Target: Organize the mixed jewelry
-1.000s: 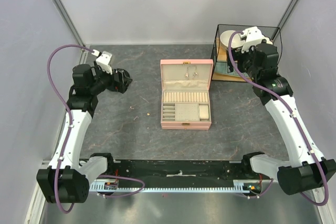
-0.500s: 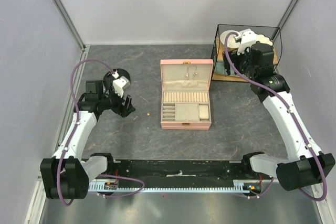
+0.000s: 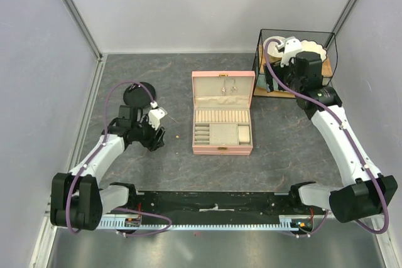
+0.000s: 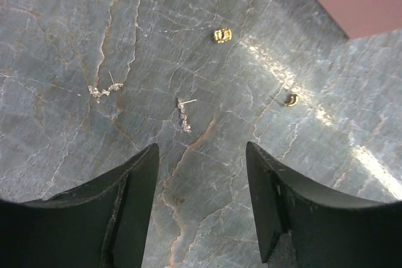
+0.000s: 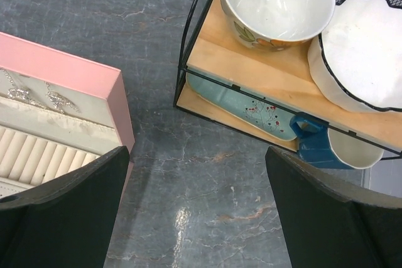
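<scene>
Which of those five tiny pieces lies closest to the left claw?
The middle silver earring, just ahead of the left gripper's fingers; the other silver ones and both gold pieces lie farther off.

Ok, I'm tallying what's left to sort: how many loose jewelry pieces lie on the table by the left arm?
5: the left silver earring, the centre silver earring, a gold bead beyond them, a small gold piece at right, a thin silver strip at top left. More may lie outside the wrist view.

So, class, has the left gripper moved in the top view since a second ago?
Yes. The left gripper has left the black round dish, coming toward the near edge and slightly toward the pink jewelry box.
</scene>
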